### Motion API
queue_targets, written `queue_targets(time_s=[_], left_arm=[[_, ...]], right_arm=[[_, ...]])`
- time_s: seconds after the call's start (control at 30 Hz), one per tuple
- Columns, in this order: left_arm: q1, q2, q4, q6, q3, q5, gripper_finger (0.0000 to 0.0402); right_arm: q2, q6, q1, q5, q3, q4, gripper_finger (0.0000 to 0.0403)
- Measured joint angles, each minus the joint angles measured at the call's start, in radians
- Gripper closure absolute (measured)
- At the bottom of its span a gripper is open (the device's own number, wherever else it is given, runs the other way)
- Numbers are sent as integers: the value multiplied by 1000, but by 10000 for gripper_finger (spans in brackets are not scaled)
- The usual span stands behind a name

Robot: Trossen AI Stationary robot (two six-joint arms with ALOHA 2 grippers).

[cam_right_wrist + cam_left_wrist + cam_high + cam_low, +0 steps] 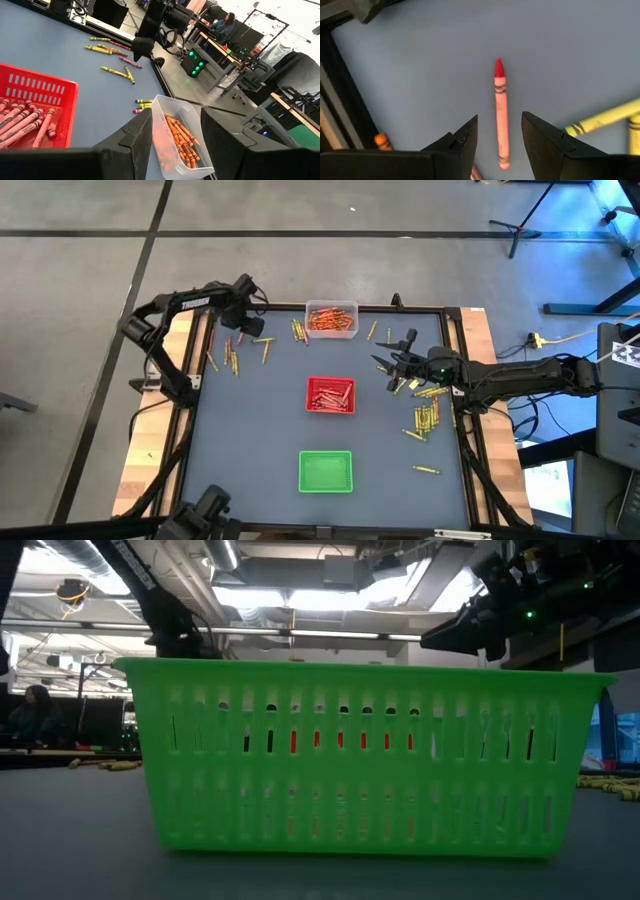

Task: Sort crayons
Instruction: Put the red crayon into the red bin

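Three trays sit down the middle of the grey table [250,430] in the high view: clear tray [331,319] at upper centre holding orange crayons [328,320], red tray [330,395] at centre holding red crayons [330,396], green tray [326,471] at lower centre, nothing visible inside it.

Loose crayons lie mostly in two patches: a small scatter at upper left [235,352] below the left arm, and a denser yellow-green cluster at centre right [425,418], with one stray [427,470] lower right.

Left gripper [243,318], upper left of the high view, hangs over the table; its wrist view shows the fingers [462,142] parted narrowly, astride a red crayon [500,114] lying flat, not touching it. A yellow crayon [605,118] lies at that frame's right edge.

Right gripper [388,363], right of centre in the high view, is raised above the table; fingers [131,145] apart, nothing between them.

Low view: green tray [365,755] fills the frame.
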Motion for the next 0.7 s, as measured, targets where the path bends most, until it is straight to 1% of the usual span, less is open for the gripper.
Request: queue_targets(time_s=[0.23, 0.37, 0.4, 0.5, 0.7], left_arm=[[23, 77, 9, 19, 4, -8, 265], [24, 84, 15, 62, 6, 64, 266], [23, 84, 14, 64, 6, 66, 268], [27, 84, 12, 62, 6, 73, 283], [29, 84, 10, 60, 6, 77, 329]], right_arm=[[0, 0, 0, 0, 0, -5, 237], [0, 0, 0, 0, 0, -5, 237], [0, 0, 0, 0, 0, -5, 237], [0, 0, 0, 0, 0, -5, 237], [0, 0, 0, 0, 0, -5, 237]])
